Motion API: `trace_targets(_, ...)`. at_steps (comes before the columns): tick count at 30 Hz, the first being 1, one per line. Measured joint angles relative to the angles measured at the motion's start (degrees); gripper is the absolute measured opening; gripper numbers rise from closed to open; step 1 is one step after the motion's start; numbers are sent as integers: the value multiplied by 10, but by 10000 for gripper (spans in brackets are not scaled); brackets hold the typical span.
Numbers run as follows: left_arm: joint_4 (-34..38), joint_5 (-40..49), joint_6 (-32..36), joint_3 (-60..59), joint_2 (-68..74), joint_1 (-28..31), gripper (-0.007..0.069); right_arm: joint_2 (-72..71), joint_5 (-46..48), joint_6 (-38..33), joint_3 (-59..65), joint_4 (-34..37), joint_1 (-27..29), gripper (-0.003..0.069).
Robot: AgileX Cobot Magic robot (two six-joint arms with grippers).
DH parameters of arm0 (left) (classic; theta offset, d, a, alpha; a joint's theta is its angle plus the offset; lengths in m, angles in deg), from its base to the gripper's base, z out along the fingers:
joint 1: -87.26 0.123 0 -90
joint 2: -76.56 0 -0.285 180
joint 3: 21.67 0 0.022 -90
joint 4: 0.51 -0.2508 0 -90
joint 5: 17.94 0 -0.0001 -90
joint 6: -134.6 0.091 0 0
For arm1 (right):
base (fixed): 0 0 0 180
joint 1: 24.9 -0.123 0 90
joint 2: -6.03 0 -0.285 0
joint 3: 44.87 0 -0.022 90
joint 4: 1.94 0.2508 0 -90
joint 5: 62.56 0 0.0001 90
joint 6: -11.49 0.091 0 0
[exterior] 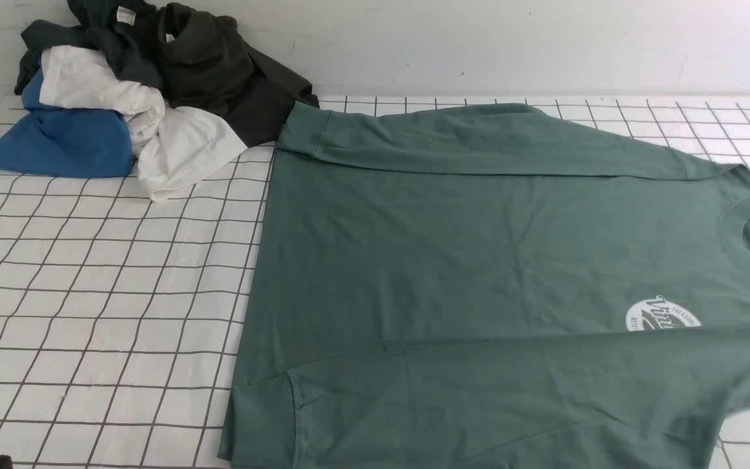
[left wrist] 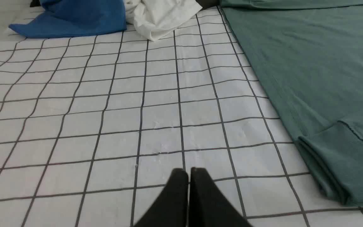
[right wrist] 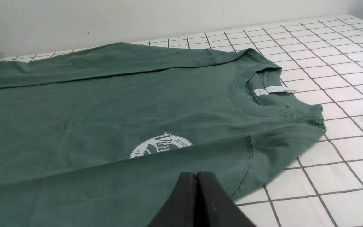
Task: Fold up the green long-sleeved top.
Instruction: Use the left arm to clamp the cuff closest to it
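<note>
Far left: a heap of spare clothes, i.e. blue garment (exterior: 56,140), white garment (exterior: 180,153) & dark garments (exterior: 212,71), apart from the job. Next, the left gripper (left wrist: 188,172): fingers pressed together w/ nothing between them, over bare gridded cloth (exterior: 88,293) near the top's cuff corner. Ctr to right: the green long-sleeved top (exterior: 479,247) lies flat, front up, hem (exterior: 251,293) leftward, collar (exterior: 736,221) rightward. Far sleeve (exterior: 466,140) and near sleeve (exterior: 512,391) both lie along the body (the near one hides part of the logo (exterior: 658,316)). The right gripper (right wrist: 197,175), also closed & empty, is over the near sleeve by the shoulder seam; not touching it. Approx. halfway, I judge: sleeves in, hem-to-collar folds left.
</note>
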Motion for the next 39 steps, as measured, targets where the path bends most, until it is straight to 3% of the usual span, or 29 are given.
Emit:
trace_targets(28,-8,-13,3,0,0,0,-7,0,0,0,0,0,0,-13)
trace_targets(30,-8,-32,3,-1,0,0,-7,0,0,0,0,0,0,-13)
trace_targets(35,-10,-206,3,-1,0,0,-7,0,-8,-2,0,-17,0,-13)
trace_targets(39,-11,-334,2,-1,0,0,-7,0,-112,-2,2,-29,0,-13)
